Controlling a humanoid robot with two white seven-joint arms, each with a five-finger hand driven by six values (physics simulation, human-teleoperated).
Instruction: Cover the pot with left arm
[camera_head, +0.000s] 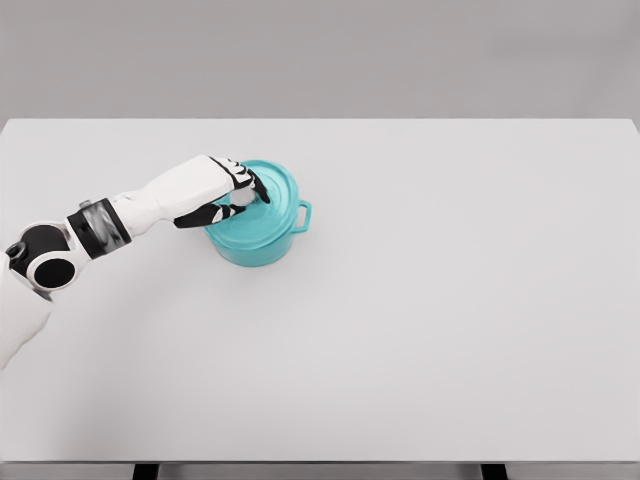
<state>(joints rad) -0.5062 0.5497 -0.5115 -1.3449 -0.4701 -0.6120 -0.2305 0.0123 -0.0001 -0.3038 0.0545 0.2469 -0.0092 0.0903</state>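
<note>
The broad, pale grey rectangular table (420, 330) spreads across nearly the whole head view, and the work sits left of its middle, within easy reach of my white, black-jointed left arm (110, 225), which comes in from the lower left and stretches over the surface. Next in size is the round teal cooking pot (258, 245) with its small side handle (302, 215) jutting to the right, standing upright on the table. The matching teal lid (275, 195) is held just above it, tilted and not yet seated on the rim, so whatever the pot contains is closed from sight, and I cannot tell whether anything is inside. My left hand (228, 193) hovers over the lid's left half, its dark-tipped fingers (258, 186) curled around the pale round knob (243, 197) at the centre, gripping it from above, the natural hold for lowering a lid squarely. By my reckoning, the covering is not yet done, with settling the lid onto the rim and letting go left.
</note>
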